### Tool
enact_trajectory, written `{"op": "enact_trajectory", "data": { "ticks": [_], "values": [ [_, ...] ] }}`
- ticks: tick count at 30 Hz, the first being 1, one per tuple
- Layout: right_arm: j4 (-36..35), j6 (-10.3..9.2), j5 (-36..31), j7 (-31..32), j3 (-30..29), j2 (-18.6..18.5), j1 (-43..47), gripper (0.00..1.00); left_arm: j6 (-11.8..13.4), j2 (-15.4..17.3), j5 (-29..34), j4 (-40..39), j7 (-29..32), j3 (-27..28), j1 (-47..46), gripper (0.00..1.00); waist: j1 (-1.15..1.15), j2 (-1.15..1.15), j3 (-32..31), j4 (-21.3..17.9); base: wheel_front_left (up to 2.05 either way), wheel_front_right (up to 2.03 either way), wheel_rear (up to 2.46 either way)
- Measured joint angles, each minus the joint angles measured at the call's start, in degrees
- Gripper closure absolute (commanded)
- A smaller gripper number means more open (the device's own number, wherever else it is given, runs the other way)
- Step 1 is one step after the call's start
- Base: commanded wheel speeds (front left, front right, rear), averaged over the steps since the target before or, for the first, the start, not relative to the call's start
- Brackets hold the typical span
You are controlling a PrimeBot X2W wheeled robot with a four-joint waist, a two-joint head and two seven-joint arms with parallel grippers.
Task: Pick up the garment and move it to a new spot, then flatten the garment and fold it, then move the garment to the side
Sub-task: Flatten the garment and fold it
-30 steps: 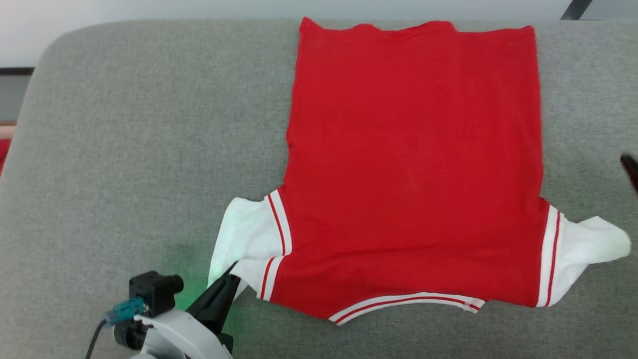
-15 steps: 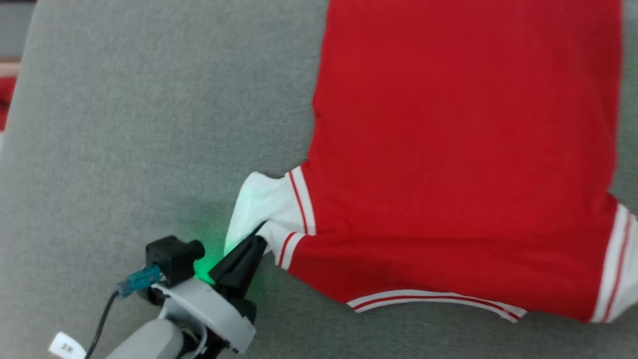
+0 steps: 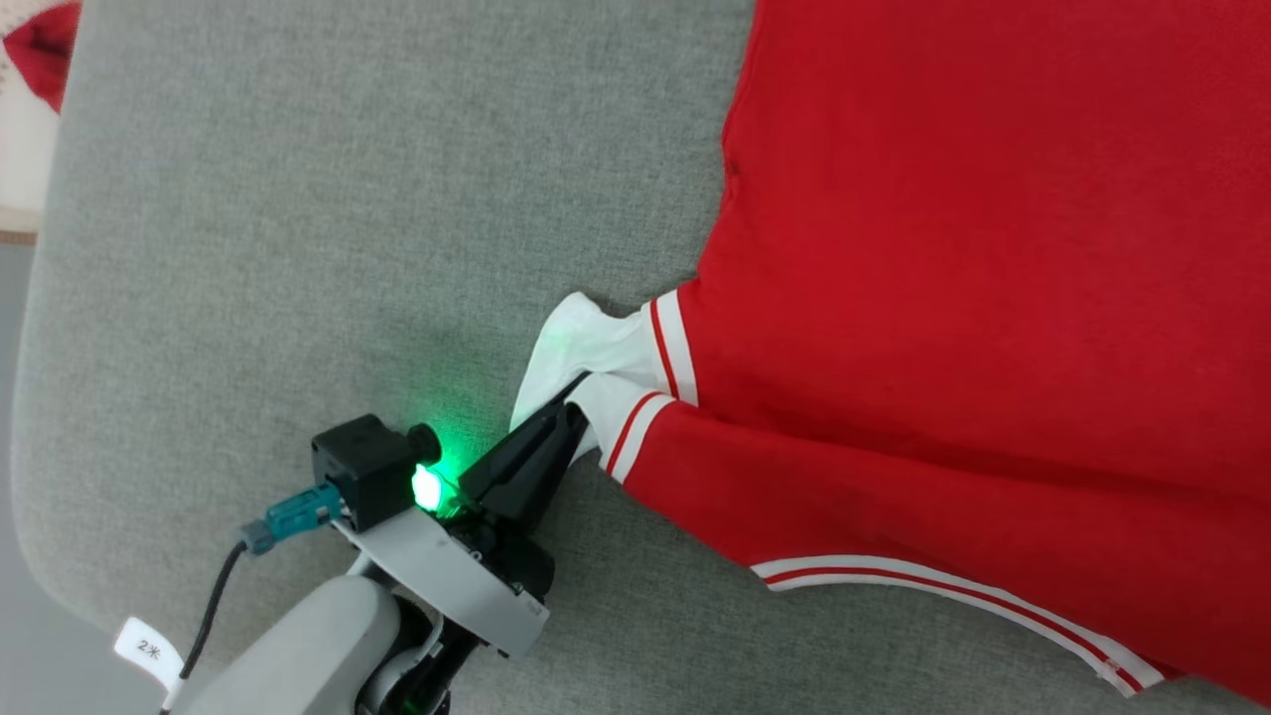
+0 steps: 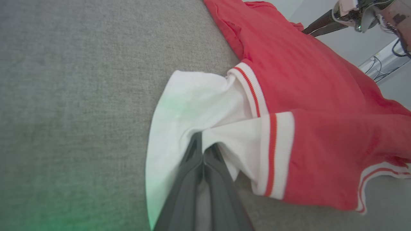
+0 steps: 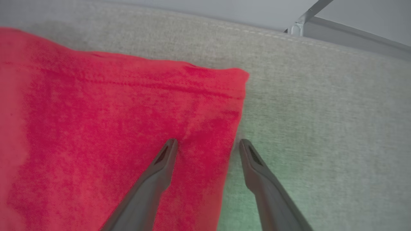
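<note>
The garment (image 3: 953, 298) lies spread flat on a grey upholstered cushion (image 3: 298, 248), red body across the right side, its white sleeve end with red-and-white striped trim pointing toward the cushion's middle. The left gripper (image 3: 574, 389) has its two dark fingers pressed together on a fold of that white sleeve, and the wrist view shows the fabric bunching where the tips pinch it. A green light (image 3: 427, 487) glows on the wrist, tinting the sleeve and the cushion beside it. A dark cable (image 3: 213, 606) with a teal plug (image 3: 293, 516) carries a small white tag (image 3: 149, 650) that seems to read "2米". The right gripper (image 5: 207, 144) is spread wide near a red corner of the shirt, one finger over the fabric, the other over bare grey cushion, holding nothing.
</note>
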Motion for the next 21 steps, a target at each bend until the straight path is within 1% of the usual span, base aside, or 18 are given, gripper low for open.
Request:
{"op": "enact_trajectory", "data": {
  "ticks": [2, 7, 8, 10, 13, 21],
  "values": [
    [0.4, -0.01, -0.7, 0.5, 1.6, 0.0, -0.5, 0.00, -0.5, -0.3, 0.1, -0.1, -0.4, 0.2, -0.2, 1.00, 0.00, 0.00, 1.2, 0.5, 0.00, 0.00, 0.00],
    [1.2, -0.03, -0.5, 1.7, 2.3, -0.8, -2.0, 0.00, -1.0, -0.6, 0.2, 0.0, -0.8, 0.4, -0.7, 1.00, 0.00, 0.00, 2.7, 1.1, 0.00, 0.00, 0.00],
    [1.3, -0.03, -0.5, 1.7, 2.3, -0.8, -2.0, 0.51, -1.1, -0.6, 0.2, 0.0, -0.8, 0.5, -0.7, 1.00, 0.00, 0.00, 2.7, 1.0, 0.00, 0.00, 0.00],
    [1.4, -0.03, 0.2, 1.7, 2.4, -0.9, -2.0, 1.00, -1.2, -0.6, 0.3, 0.1, -0.8, 0.5, -0.8, 1.00, 0.00, 0.00, 2.5, 0.8, 0.00, 0.00, 0.00],
    [1.5, -0.01, 0.5, 1.5, 2.5, -1.1, -1.7, 1.00, -1.3, -0.5, 0.3, 0.4, -0.8, 0.6, -0.8, 1.00, 0.00, 0.00, 2.3, 0.4, 0.00, 0.00, 0.00],
    [1.6, 0.01, 1.2, -1.6, 1.8, -1.0, -0.2, 1.00, -1.4, -0.6, 0.3, 1.2, -0.9, 0.6, -1.1, 1.00, 0.00, 0.00, 1.5, -0.2, 0.00, 0.00, 0.00]
  ]
}}
